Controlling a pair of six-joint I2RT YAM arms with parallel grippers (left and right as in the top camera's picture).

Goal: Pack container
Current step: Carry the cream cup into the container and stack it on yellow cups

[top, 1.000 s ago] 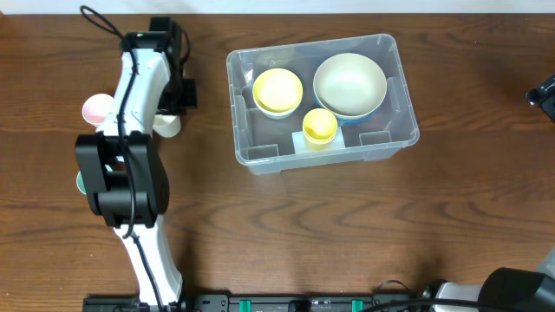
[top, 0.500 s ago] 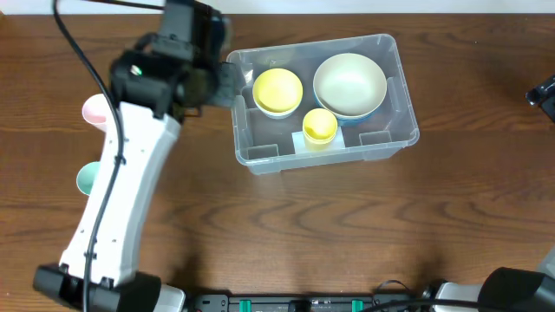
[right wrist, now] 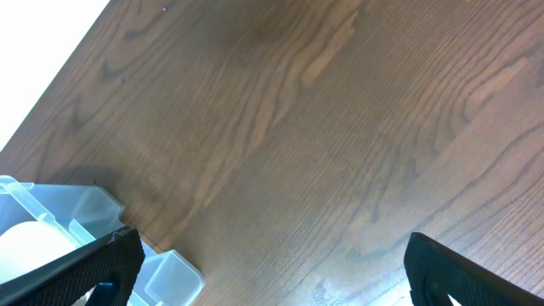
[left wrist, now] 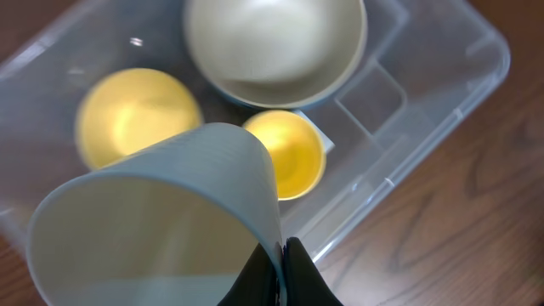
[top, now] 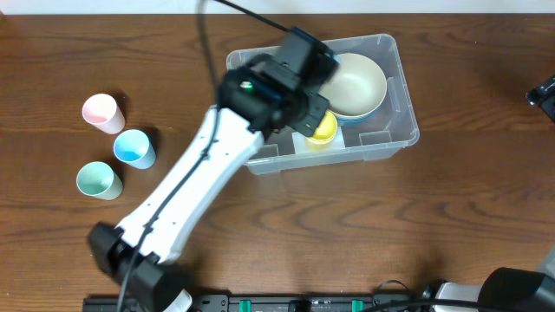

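The clear plastic container (top: 406, 108) stands at the back middle of the table. It holds a yellow bowl (left wrist: 136, 115), a large cream bowl (top: 355, 80) nested in a blue one, and a small yellow cup (top: 325, 128). My left gripper (left wrist: 283, 270) is shut on the rim of a pale white cup (left wrist: 161, 221) and holds it above the container's left half (left wrist: 476, 51). In the overhead view the left arm (top: 269, 87) hides that cup and the yellow bowl. My right gripper (right wrist: 272, 272) is open and empty, off to the right of the container (right wrist: 85, 204).
A pink cup (top: 102, 111), a blue cup (top: 134, 148) and a green cup (top: 97, 180) stand upright on the wooden table at the left. The right arm (top: 542, 89) sits at the table's far right edge.
My left arm has lifted the white cup from the group of cups at the left and swung right, over the container. The blue and green cups now show.
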